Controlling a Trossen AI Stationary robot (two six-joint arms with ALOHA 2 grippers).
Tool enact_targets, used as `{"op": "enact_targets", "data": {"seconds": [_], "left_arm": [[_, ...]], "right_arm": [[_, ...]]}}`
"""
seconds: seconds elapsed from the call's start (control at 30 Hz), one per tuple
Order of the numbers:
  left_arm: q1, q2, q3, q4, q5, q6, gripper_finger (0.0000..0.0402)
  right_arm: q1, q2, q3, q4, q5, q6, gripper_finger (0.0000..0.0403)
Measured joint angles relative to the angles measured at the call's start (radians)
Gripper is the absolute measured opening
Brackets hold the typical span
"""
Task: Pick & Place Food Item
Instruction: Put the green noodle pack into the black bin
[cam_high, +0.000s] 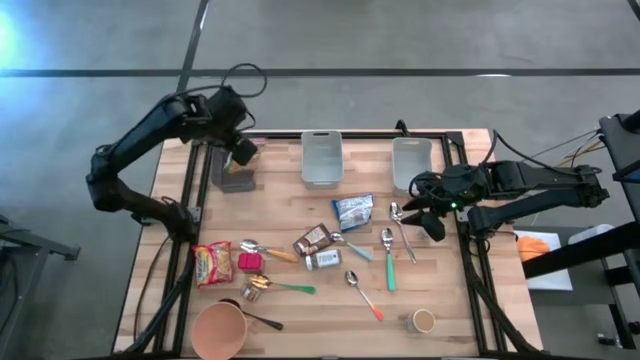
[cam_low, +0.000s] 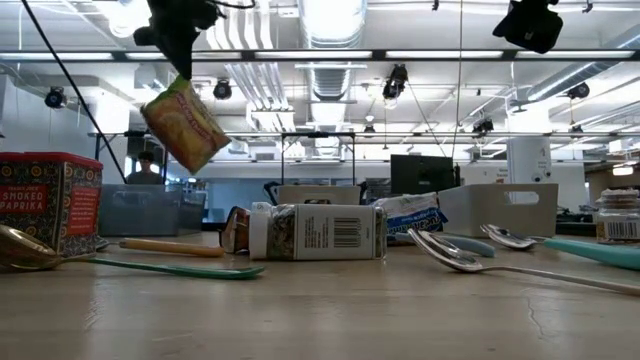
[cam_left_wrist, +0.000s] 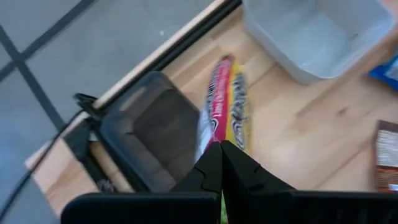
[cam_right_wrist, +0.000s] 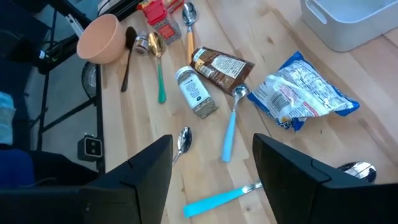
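A yellow and red food packet hangs in the air at the table's far left, over a dark grey bin. My left gripper is shut on it. In the left wrist view the packet dangles in front of the shut fingers, with the dark bin beneath. My right gripper stands open above the table's right side, and nothing lies between its fingers. My left gripper pinches the packet's top end between its two shut fingers, coming from above and slanting down. The packet hangs below the fingers, tilted, its lower end clear of the table and the bin.
Two white bins stand at the far edge. A blue-white bag, a brown packet, a spice jar, several spoons, a noodle packet, a peach bowl and a small cup are spread over the middle and near side.
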Motion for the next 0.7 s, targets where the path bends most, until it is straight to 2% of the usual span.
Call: {"op": "enact_targets", "data": {"seconds": [0.27,0.7], "left_arm": [[0.092,0.022,0.0,-0.004,-0.052,0.201,0.0],[0.105,0.11,0.0,-0.002,-0.22,0.388,0.0]], "right_arm": [[0.0,0.0,-0.001,0.0,0.004,0.02,0.0219],[0.0,0.013,-0.004,-0.001,0.008,0.041,0.0219]]}}
